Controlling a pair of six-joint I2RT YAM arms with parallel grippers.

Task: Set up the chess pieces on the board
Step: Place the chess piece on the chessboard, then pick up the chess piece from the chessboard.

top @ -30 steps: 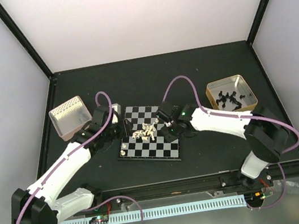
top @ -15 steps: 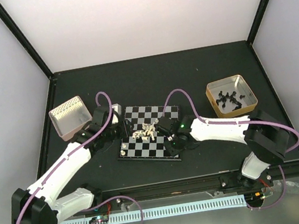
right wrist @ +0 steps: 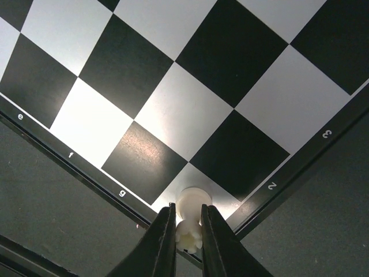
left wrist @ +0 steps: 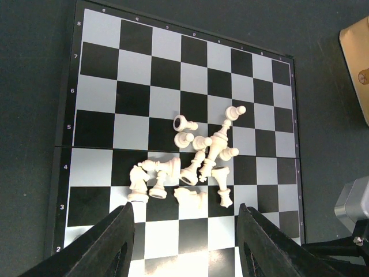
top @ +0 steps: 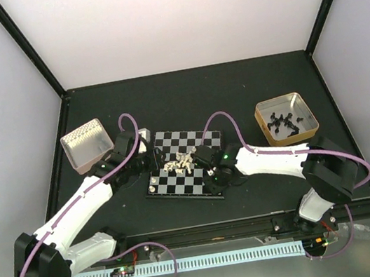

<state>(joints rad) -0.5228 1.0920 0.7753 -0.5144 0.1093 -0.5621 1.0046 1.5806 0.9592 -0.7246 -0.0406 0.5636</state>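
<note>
Off to the right there's a tan square tin (top: 276, 99) with a bunch of little black chess pieces (top: 283, 121) lying loose in it. On the left sits a pinkish tin (top: 86, 144), pale inside. Both are on a dark table (top: 185, 96), and a white slotted strip (top: 212, 260) runs along the near edge.
</note>
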